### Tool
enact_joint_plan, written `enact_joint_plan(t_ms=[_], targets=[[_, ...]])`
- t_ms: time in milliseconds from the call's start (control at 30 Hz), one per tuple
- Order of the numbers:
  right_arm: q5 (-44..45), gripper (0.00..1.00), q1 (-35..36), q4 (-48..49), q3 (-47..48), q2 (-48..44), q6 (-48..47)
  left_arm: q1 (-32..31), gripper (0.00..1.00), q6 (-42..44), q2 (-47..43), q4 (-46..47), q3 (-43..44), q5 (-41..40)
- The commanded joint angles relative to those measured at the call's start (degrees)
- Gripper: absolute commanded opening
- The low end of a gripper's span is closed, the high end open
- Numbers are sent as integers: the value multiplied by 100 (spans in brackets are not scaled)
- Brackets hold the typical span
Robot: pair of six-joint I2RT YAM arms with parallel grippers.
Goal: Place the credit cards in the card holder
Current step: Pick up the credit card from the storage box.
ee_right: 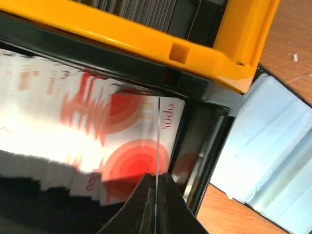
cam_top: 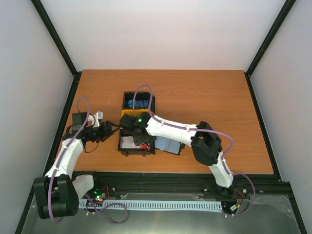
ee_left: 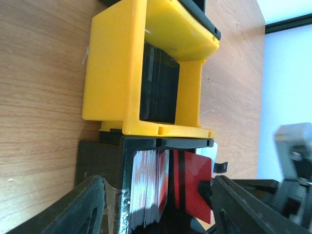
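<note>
We find the right gripper [ee_right: 156, 179] closed on one credit card [ee_right: 158, 131], held edge-on, its visible edge running straight out from the fingertips, inside the black bin [ee_right: 207, 141] against the card stack [ee_right: 73, 112]; the left gripper [ee_left: 158, 200] stands partly open at that bin's left side; the card holder [ee_right: 273, 146] lies open just right of the bin.

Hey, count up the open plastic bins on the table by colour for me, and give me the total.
Black bins: 2
Yellow bin: 1
Total: 3
</note>
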Motion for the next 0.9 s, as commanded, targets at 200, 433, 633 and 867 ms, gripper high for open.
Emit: enact_joint_plan(t_ms=[200, 433, 633, 867], targets=[[-680, 3, -562, 2142, -2062, -2618, -238, -101, 62, 139, -164, 235, 655, 263], [-660, 3, -1573, 2812, -3525, -3993, -101, -1443, 59, -142, 786, 713, 1572, -321], [-479, 3, -2387, 2893, -4438, -4791, 136, -3154, 59, -77, 2732, -189, 3483, -2800], [-192, 3, -3163, 2697, -5234, -5583, 232, -4086, 52, -469, 4370, -933, 4600, -4297]])
